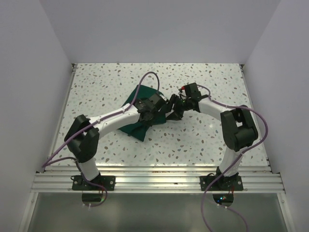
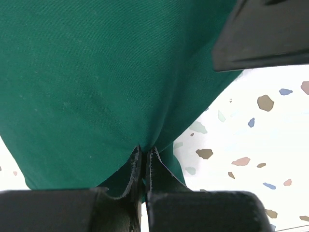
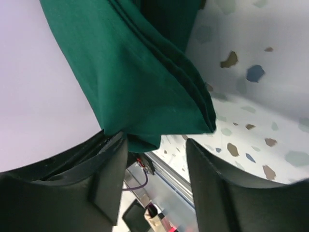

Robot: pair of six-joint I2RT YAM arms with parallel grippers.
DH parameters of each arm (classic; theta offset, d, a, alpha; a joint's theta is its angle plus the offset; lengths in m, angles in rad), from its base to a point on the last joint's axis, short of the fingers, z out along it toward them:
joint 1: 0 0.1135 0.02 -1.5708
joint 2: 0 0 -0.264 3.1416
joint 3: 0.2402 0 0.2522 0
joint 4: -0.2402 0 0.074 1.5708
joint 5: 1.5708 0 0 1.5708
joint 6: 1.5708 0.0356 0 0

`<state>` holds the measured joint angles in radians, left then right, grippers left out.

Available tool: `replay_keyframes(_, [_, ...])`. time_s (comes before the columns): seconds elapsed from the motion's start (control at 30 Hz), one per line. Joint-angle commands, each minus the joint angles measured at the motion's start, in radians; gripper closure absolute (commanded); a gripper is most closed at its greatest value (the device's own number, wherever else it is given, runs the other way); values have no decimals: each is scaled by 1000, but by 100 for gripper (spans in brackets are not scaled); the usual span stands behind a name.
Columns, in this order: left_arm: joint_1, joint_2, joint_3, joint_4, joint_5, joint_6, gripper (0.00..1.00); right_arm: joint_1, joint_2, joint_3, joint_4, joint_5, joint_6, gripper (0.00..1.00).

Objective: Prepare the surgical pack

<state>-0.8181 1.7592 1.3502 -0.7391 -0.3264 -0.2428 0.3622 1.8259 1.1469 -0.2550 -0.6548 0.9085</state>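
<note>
Green drape [image 1: 136, 129]: one piece, folded in layers, bunched near the middle of the speckled table [image 1: 217, 82], under and between the two arms' wrists. Left gripper [image 2: 144, 153]: jaws pinched tight together on a fold of the drape, with cloth filling most of the wrist view above the fingertips. Right gripper [image 3: 157, 145]: jaws apart, a layered corner of the drape hanging into the gap and lying against one finger [image 3: 108, 174], not clamped.

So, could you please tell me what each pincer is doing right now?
Left pincer: closed, pinching the green drape.
Right pincer: open, drape edge in its gap.
</note>
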Motion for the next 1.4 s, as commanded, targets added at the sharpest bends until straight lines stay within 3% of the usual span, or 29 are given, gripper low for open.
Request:
replay_keyframes(0.0, [10, -47, 32, -5, -8, -3, 100, 21, 22, 51, 77, -28, 62, 47])
replay_keyframes(0.17, [13, -47, 33, 0, -7, -1, 100, 52, 35, 57, 128, -23, 119, 68])
replay_keyframes(0.43, [11, -70, 38, 13, 15, 3, 100, 101, 96, 77, 192, -25, 168, 79])
replay_keyframes(0.83, [13, -52, 127, 21, 73, 30, 100, 176, 197, 43, 509, 72, 328, 94])
replay_keyframes(1.1, [13, -23, 156, 10, 87, 27, 100, 182, 149, 48, 343, 193, 258, 100])
replay_keyframes(1.37, [19, -32, 122, 15, 78, 34, 100, 182, 56, 18, 197, 185, 133, 98])
